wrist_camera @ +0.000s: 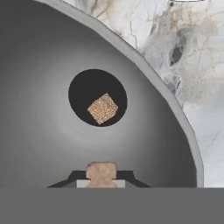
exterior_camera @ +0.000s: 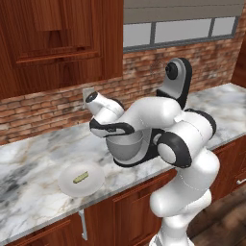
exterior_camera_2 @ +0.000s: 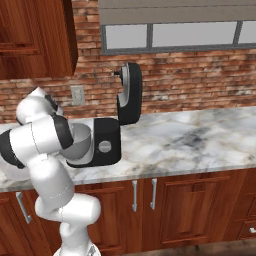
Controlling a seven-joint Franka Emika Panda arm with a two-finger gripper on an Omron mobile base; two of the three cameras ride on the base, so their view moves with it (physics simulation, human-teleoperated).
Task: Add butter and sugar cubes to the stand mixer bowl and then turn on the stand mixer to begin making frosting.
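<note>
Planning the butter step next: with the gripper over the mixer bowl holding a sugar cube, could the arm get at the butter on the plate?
Probably yes, once it lets go. The butter lies bare on the plate, left of the stand mixer bowl, with nothing over it. But the gripper is shut on a sugar cube.

Showing grey metal on the bowl [wrist_camera: 52, 131] around a black centre, speckled tan on two sugar cubes [wrist_camera: 103, 108]. Showing black on the mixer [exterior_camera_2: 127, 97], yellowish-green on the butter [exterior_camera: 80, 177], white on the plate [exterior_camera: 96, 185], grey-veined white marble on the counter [exterior_camera_2: 190, 140], red brick behind.
</note>
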